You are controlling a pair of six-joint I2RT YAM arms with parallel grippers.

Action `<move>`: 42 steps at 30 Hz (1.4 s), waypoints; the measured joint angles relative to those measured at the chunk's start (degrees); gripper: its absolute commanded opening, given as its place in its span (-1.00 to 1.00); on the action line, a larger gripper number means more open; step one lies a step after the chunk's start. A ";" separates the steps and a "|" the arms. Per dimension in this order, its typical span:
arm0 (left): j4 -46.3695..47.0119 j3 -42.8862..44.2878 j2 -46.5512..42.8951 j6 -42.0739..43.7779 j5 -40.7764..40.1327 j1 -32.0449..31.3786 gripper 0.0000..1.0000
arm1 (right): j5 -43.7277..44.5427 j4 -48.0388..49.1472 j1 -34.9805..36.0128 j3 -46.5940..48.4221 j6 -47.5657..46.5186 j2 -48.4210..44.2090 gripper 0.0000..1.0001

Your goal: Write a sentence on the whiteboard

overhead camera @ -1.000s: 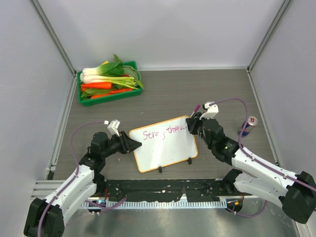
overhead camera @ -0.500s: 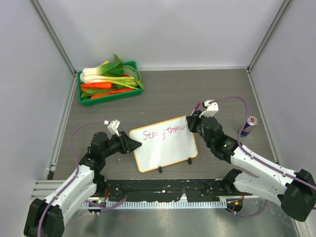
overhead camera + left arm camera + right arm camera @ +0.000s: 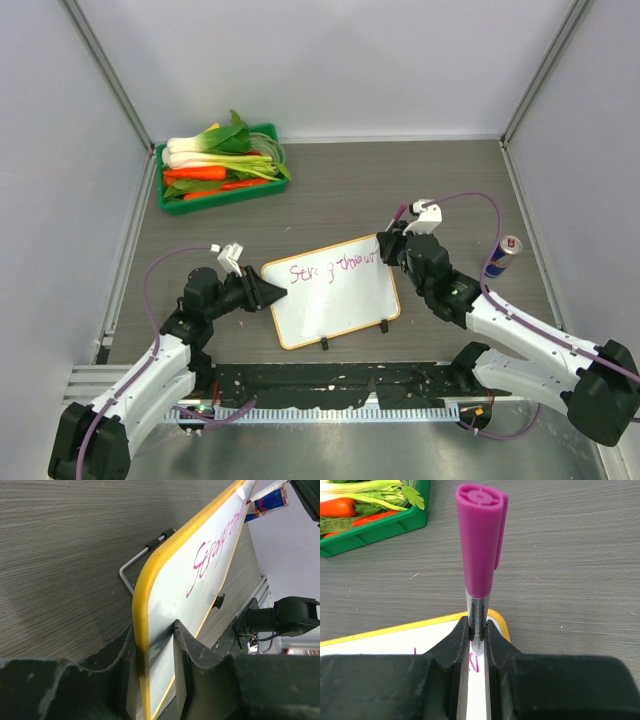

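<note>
Small glossy white whiteboard w/ orange-yellow frame (image 3: 335,300) is set on grey wood-grain tabletop (image 3: 400,180), its left edge pinched by left claw (image 3: 268,292). Magenta-capped marker (image 3: 479,545) is gripped by right claw (image 3: 392,245) at board's far-right corner, by the pink handwritten sentence (image 3: 330,268).

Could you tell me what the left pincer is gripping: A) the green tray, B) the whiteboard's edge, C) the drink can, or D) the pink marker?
B: in the left wrist view, the left pincer straddles the yellow-framed edge of the whiteboard.
</note>
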 measured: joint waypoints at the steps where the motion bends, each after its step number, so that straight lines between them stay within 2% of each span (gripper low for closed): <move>1: 0.00 0.00 0.00 0.02 0.00 0.00 -1.00 | -0.09 -0.07 0.00 -0.02 0.02 -0.07 -0.99; 23: -0.02 0.00 0.00 0.00 0.00 0.00 -1.00 | -4.92 -2.43 0.00 -5.18 1.81 -4.90 -0.99; 33: -0.02 0.00 -0.15 0.00 0.00 0.00 -1.00 | -6.73 0.11 0.00 -4.22 3.30 -1.11 -0.99; 42: -0.02 0.00 -0.42 0.09 0.04 0.00 -1.00 | -5.51 0.33 -0.39 -0.79 3.43 -3.63 -0.99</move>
